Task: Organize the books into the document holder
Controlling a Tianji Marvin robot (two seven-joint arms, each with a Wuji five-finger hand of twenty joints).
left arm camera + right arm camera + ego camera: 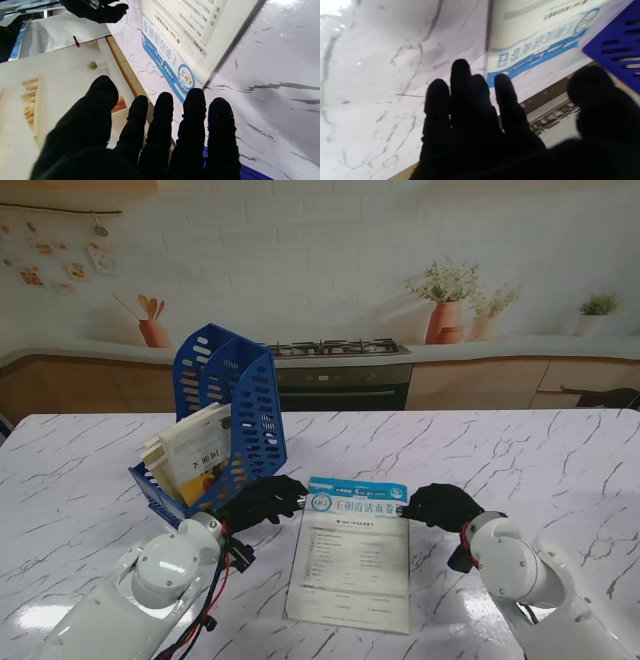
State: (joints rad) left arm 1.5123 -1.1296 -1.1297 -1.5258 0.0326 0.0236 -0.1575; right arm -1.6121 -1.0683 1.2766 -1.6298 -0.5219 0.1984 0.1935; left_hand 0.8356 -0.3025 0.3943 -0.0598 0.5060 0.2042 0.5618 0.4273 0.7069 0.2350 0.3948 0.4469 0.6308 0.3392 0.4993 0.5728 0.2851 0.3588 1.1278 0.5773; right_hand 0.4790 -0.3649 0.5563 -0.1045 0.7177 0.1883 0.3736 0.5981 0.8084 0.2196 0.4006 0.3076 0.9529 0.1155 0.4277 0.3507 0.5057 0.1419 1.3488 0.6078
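Note:
A white booklet (352,555) with a blue header strip lies flat on the marble table (520,450), between my two black-gloved hands. My left hand (262,500) hovers by its far left corner, fingers stretched out and apart, nothing gripped. At the far right corner is my right hand (440,505), also spread and holding nothing. The blue slotted document holder (228,415) stands tilted just beyond my left hand, with several books (195,452) in it. The left wrist view has the fingertips (195,100) at the booklet (175,37) edge. The right wrist view shows fingertips (502,82) touching the booklet (532,42).
A kitchen backdrop with a stove (335,350) and potted plants (445,305) runs behind the table's far edge. The holder's blue wall (617,47) appears in the right wrist view. My right hand (100,10) shows across the booklet in the left wrist view.

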